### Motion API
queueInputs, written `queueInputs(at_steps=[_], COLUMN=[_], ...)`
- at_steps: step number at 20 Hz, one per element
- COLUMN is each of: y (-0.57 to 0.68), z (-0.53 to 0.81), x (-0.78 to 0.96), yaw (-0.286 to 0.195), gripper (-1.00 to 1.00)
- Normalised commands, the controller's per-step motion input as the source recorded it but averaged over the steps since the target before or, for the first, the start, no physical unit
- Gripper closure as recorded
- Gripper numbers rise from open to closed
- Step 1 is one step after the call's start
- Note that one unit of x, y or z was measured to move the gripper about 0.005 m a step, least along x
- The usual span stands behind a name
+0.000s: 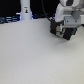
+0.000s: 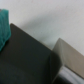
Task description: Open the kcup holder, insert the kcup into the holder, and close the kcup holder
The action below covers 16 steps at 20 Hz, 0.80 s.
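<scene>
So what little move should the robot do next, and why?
Probably ease the hand closer to the front of the kcup holder to catch its tray. The hand is right at the black box, its dark body fills much of the wrist view, and no pulled-out tray shows. It is too blurry to tell if the hand is open.

White Panda arm enters from the top edge on the exterior view's right, wrist pointed downward. Pale boxy wrist housing sits above the black kcup holder, which sits low at the far end of the scene. Fingers look teal-tipped (frame too blurry to separate them), so jaw spacing can't be read. Wrist view shows a teal fingertip at the left edge, beside the black kcup holder and a blurred grey form near the lens. Whether anything is held can't be told. Only one arm in view.
</scene>
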Motion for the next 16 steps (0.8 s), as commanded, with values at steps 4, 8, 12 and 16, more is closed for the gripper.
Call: queueInputs(at_steps=[4, 8, 12, 16], y=[0.61, 0.61, 0.61, 0.59], z=[0.01, 0.01, 0.01, 0.10], x=[-0.55, -0.57, -0.56, -0.49], yaw=[0.046, 0.043, 0.042, 0.029], gripper=[-1.00, -1.00, -1.00, -1.00])
